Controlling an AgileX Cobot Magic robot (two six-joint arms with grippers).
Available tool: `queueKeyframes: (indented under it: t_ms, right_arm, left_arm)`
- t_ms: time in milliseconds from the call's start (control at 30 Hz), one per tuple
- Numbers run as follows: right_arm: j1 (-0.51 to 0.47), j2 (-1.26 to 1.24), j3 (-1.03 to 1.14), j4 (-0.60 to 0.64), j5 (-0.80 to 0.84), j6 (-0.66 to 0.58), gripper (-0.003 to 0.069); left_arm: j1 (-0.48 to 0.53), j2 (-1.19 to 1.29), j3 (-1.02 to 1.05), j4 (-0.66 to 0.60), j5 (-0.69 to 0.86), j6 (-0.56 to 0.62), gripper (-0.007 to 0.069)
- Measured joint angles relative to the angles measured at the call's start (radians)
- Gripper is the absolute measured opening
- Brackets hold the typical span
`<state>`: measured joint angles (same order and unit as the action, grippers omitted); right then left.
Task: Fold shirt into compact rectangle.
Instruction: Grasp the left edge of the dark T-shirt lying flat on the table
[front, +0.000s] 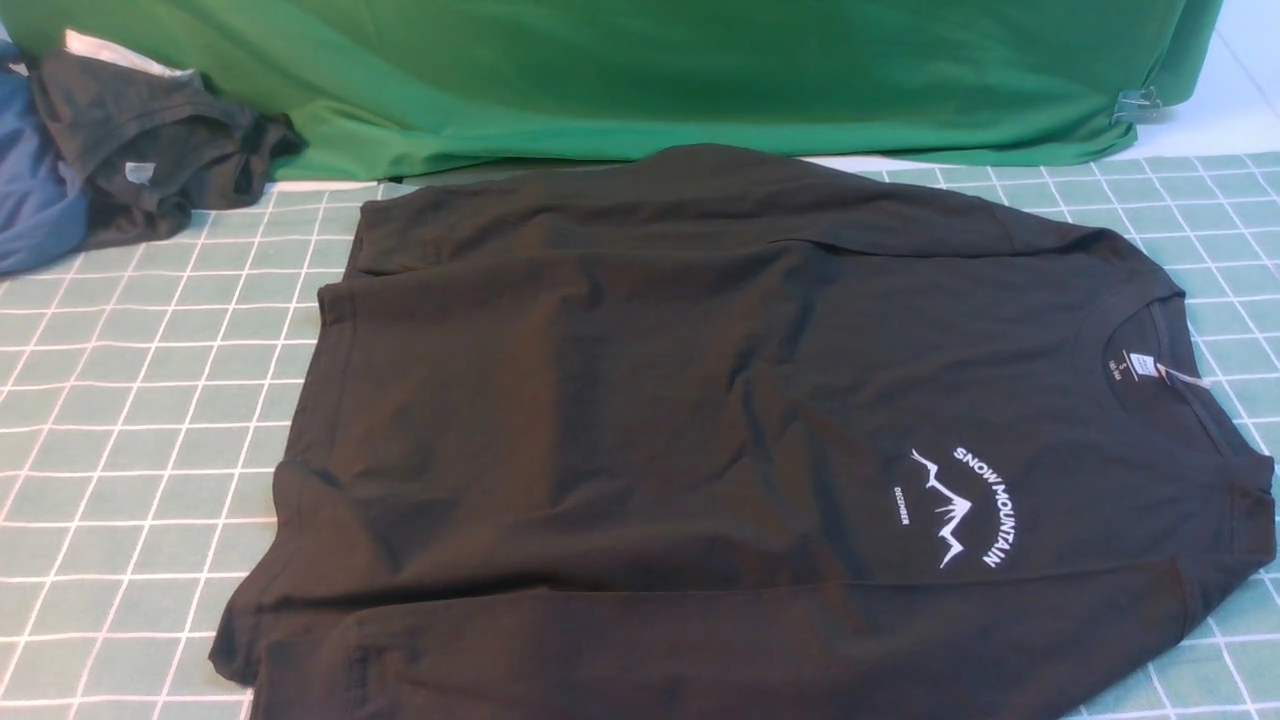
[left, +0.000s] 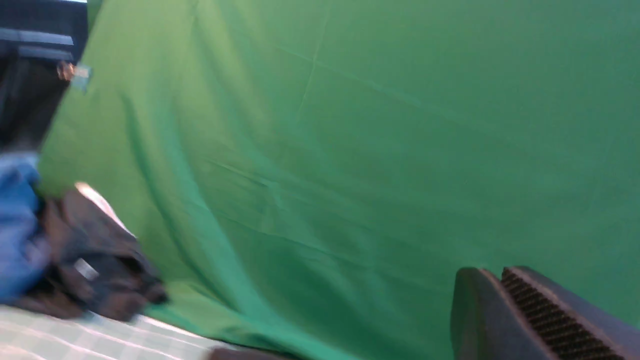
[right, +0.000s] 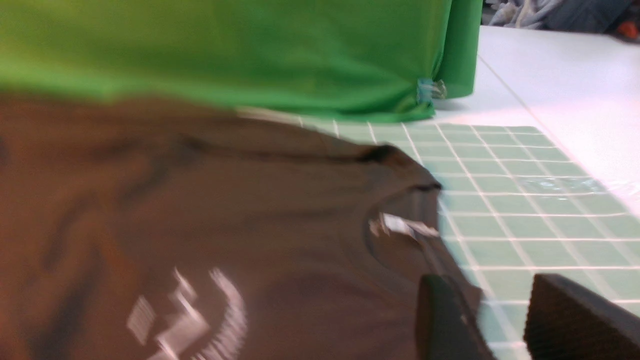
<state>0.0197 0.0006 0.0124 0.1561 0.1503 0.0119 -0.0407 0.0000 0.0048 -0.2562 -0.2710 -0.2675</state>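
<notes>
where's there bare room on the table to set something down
Bare grid cloth shows left of the shirt's hem, below the dark grey garment; a smaller patch lies beyond the neckline, below the green cloth. The middle is crowded by the shirt.

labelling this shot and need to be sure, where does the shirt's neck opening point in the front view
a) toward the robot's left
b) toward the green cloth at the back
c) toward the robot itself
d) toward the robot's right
D: the neck label of the black shirt sits near its right-hand end in the front view, while the hem lies toward the robot's left.
</notes>
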Motion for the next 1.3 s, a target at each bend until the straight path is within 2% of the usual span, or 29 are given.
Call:
queueKeyframes:
  t_ms: [67,100,167,233,267,367,400,500,533,600,700,800,933,967,1000,1067,1133,1200,1300]
  right_arm:
    - [0.000,0.000,0.000,0.083,-0.093,0.156,0.0240]
    - [0.000,0.000,0.000,0.087,-0.100,0.184,0.0240]
    - [0.000,0.000,0.000,0.116,-0.169,0.310,0.0240]
    - [0.000,0.000,0.000,0.125,-0.199,0.368,0.0240]
    - [0.000,0.000,0.000,0.128,-0.215,0.386,0.0240]
    - [0.000,0.000,0.000,0.130,-0.246,0.406,0.0240]
    - [0.000,0.000,0.000,0.131,-0.255,0.407,0.0240]
    - [0.000,0.000,0.000,0.132,-0.288,0.428,0.0240]
    - [0.001,0.000,-0.006,0.133,-0.273,0.438,0.0240]
    - [0.008,-0.001,-0.032,0.135,-0.222,0.441,0.0232]
    - [0.040,0.013,-0.134,0.135,-0.112,0.390,0.0147]
    - [0.096,0.103,-0.292,0.136,0.023,0.239,0.0047]
    - [0.164,0.278,-0.466,0.136,0.206,0.107,0.0027]
    - [0.192,0.341,-0.513,0.136,0.283,0.076,0.0027]
    - [0.195,0.352,-0.520,0.136,0.283,0.070,0.0026]
    - [0.237,0.471,-0.588,0.137,0.399,0.000,0.0025]
    - [0.265,0.527,-0.609,0.138,0.447,-0.039,0.0025]
    - [0.295,0.576,-0.612,0.139,0.474,-0.063,0.0025]
    - [0.327,0.595,-0.613,0.139,0.481,-0.073,0.0025]
  left_arm:
    - [0.000,0.000,0.000,-0.003,-0.085,-0.125,0.0015]
    - [0.000,0.000,0.000,-0.003,-0.096,-0.125,0.0015]
    - [0.000,0.004,-0.004,-0.001,-0.221,-0.212,0.0015]
    - [0.000,0.019,-0.033,-0.001,-0.228,-0.247,0.0015]
    - [0.000,0.037,-0.076,-0.001,-0.184,-0.265,0.0015]
    - [0.000,0.163,-0.347,0.037,0.237,-0.270,0.0015]
    - [0.000,0.195,-0.378,0.045,0.325,-0.254,0.0015]
    - [0.000,0.420,-0.595,0.058,0.806,-0.111,0.0015]
    - [0.000,0.494,-0.646,0.056,0.922,-0.061,0.0015]
    - [0.000,0.597,-0.679,0.049,1.049,-0.009,0.0015]
    - [0.000,0.806,-0.700,0.035,1.190,0.110,0.0015]
    - [-0.003,0.991,-0.700,0.027,1.224,0.148,0.0010]
    - [-0.070,1.152,-0.701,0.049,1.225,0.139,0.0002]
    - [-0.114,1.187,-0.701,0.070,1.213,0.116,0.0002]
    - [-0.122,1.192,-0.701,0.075,1.209,0.116,0.0002]
    - [-0.237,1.249,-0.701,0.180,1.164,0.014,0.0002]
    - [-0.286,1.279,-0.701,0.256,1.156,-0.056,0.0002]
    - [-0.315,1.306,-0.701,0.338,1.155,-0.141,0.0002]
    - [-0.311,1.327,-0.701,0.399,1.138,-0.189,0.0006]
